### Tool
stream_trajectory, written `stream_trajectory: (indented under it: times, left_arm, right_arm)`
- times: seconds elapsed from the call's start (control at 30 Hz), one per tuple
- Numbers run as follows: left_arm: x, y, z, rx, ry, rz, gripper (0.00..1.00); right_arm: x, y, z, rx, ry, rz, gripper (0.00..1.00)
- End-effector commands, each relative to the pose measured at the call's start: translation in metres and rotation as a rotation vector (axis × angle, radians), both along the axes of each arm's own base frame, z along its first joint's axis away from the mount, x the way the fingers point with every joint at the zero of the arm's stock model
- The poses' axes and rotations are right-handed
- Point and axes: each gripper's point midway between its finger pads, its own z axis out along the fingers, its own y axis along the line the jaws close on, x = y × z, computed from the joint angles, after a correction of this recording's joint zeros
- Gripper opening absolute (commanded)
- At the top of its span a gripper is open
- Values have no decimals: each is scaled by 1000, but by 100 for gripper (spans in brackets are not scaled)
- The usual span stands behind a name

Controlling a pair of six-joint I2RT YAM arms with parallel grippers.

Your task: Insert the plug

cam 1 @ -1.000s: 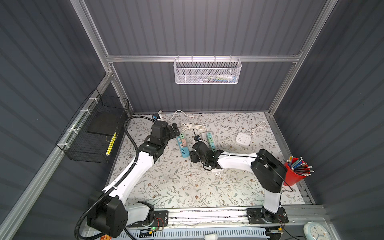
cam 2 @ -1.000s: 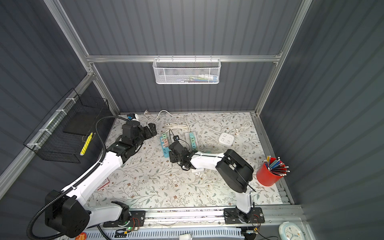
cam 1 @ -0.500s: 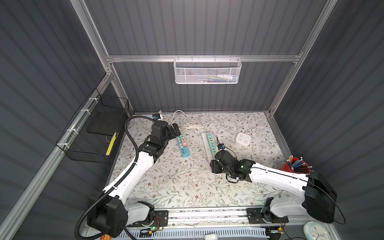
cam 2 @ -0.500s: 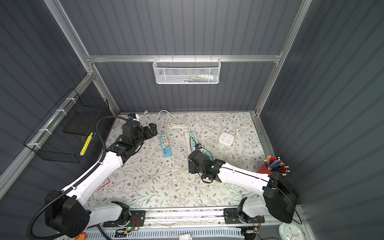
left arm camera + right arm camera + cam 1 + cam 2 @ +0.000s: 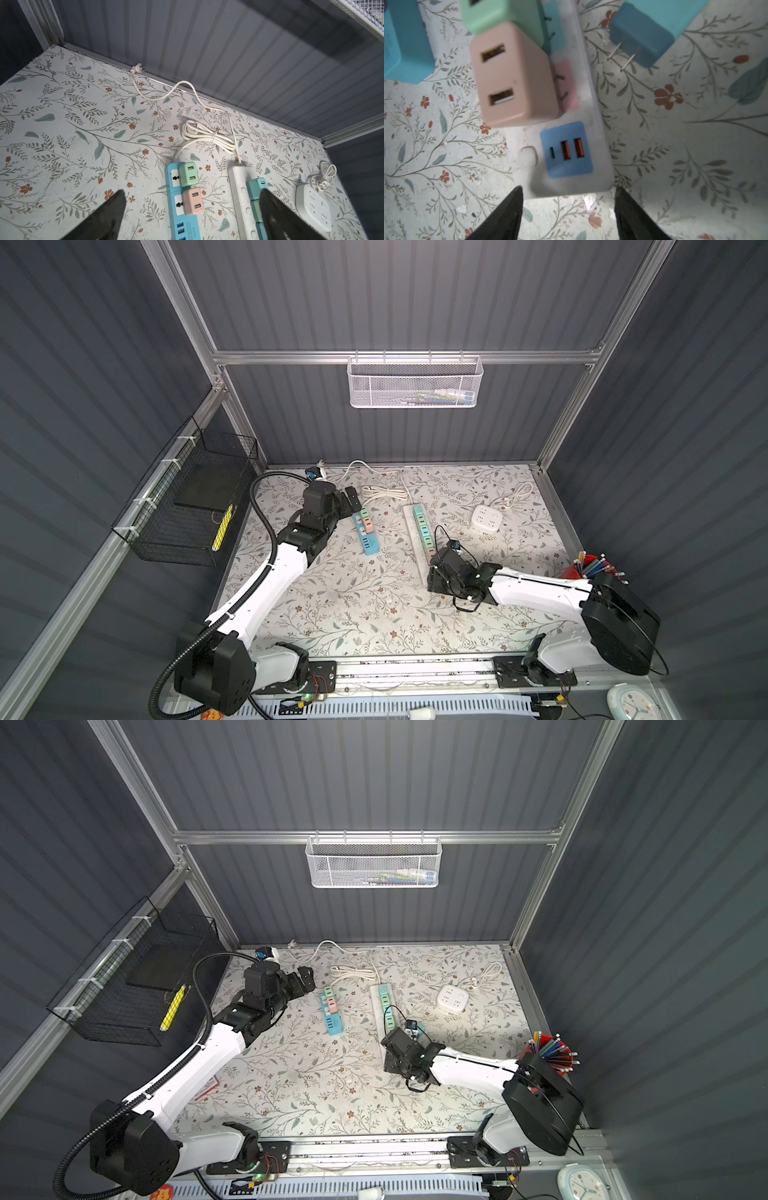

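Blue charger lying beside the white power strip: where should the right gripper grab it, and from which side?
Probably pinch the blue charger across its body's flat sides, coming down from above. It lies flat on the table, prongs level and pointing toward the white power strip; keep the right gripper clear of that end.

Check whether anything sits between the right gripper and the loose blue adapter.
Partly. The open right gripper points at the end of the white power strip, and that corner lies on the straight line to the blue adapter. Beside the strip, the table is bare up to its prongs.
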Motion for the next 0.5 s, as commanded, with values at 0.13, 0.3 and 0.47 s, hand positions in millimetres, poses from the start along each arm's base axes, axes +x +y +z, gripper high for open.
stream_trajectory:
  times: [0.13,0.3,0.47]
  left_arm:
    - [0,0,8,-3,-26,-6,100]
    - [0,1,7,6,-25,-1,100]
    - [1,2,5,15,-20,3,100]
  right_arm:
    - [34,26,4,17,-27,48,69]
    - [64,38,4,4,-48,60,69]
    - [75,50,18,1,-66,127,68]
